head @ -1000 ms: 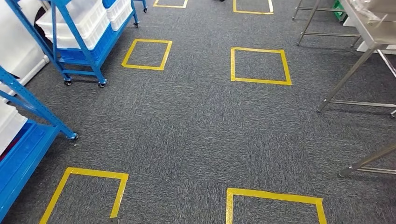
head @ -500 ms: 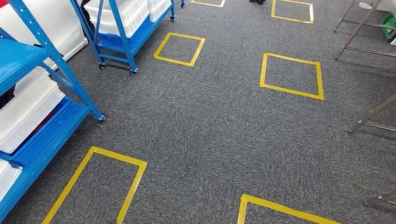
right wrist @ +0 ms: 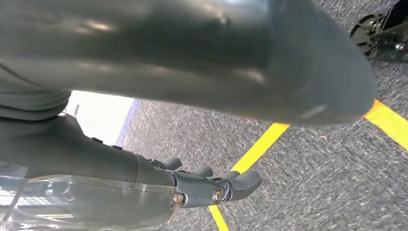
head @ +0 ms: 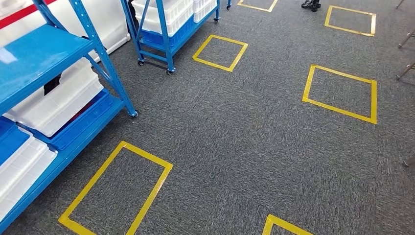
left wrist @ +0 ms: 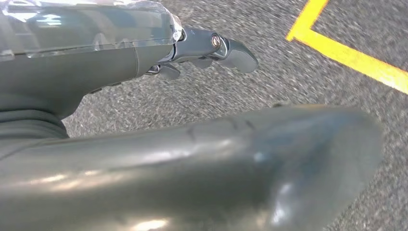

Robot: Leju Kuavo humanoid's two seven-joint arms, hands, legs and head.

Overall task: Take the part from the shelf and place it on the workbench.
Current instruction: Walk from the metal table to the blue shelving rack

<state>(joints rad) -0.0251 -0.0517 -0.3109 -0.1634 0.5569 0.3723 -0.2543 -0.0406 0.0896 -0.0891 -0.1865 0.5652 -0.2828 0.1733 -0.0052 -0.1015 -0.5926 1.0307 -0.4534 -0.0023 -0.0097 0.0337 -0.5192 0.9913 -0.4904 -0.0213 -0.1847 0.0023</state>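
1. Left hand — seen from its wrist camera above grey carpet: the thick thumb lies apart from the darker fingers, which reach out nearly straight with nothing between them, so the hand is open and holds nothing.
2. Right hand — the same from its own wrist camera: thumb and fingers spread apart over the carpet and a strip of yellow tape, nothing held.
3. In the head view, a yellow tape rectangle lies on the carpet nearest the robot, just beside the near blue shelf on the left.
4. That shelf carries white bins on its lower levels, one resting in a blue tray; the part itself cannot be made out among them.
5. Farther off, a second blue rack on castors holds more white bins, with another tape square just beside it.
6. To the right, a larger tape square lies well apart from the shelves.
7. At the far edge, dark shoes of a person stand beside one more tape square.
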